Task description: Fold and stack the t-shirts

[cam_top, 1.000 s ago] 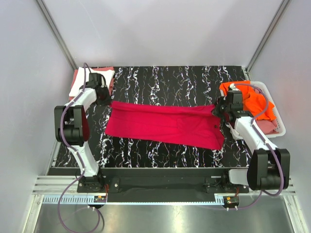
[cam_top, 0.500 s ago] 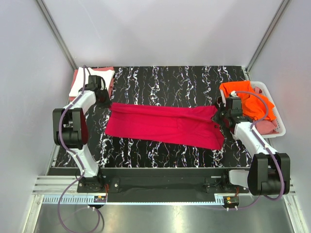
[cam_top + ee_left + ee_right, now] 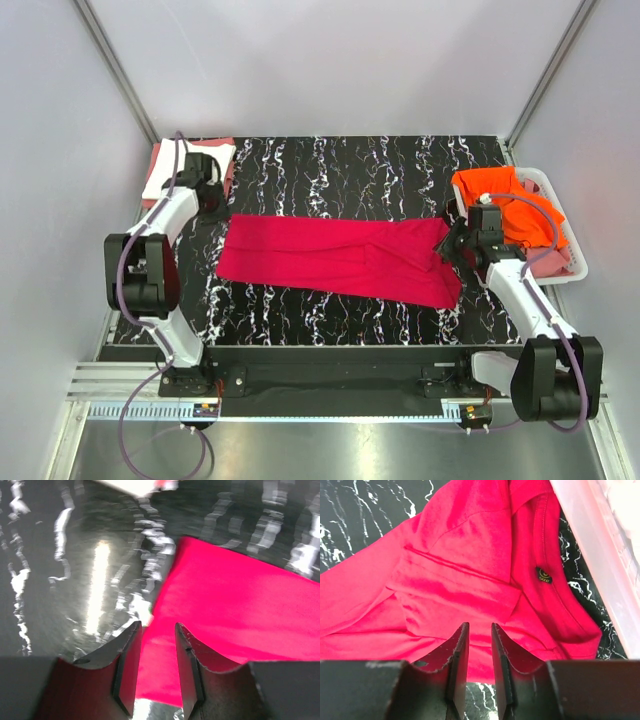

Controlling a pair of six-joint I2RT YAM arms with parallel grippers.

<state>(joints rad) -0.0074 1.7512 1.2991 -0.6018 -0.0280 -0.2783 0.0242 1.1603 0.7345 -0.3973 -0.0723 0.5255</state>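
Note:
The crimson-red t-shirt [image 3: 340,258] lies folded into a long band across the black marbled table [image 3: 380,170]. My left gripper [image 3: 210,203] hovers at its left end. In the left wrist view the left gripper [image 3: 157,630] is open, with a corner of the red t-shirt [image 3: 240,605] below and nothing between the fingers. My right gripper [image 3: 455,240] is over the collar end. In the right wrist view the right gripper [image 3: 480,630] is open a little above the red t-shirt [image 3: 470,565], holding nothing. An orange t-shirt [image 3: 505,200] and pink cloth [image 3: 548,262] fill the basket.
The white perforated basket [image 3: 572,268] stands at the table's right edge, its wall [image 3: 600,555] close beside the red collar. A folded white and salmon-pink stack [image 3: 158,180] lies at the back left corner, just behind the left arm. Grey walls enclose the table.
Both grippers were shut on the red t-shirt's ends and have now opened and let go. The shirt's ends rest flat on the table; each gripper has drawn back slightly outward.

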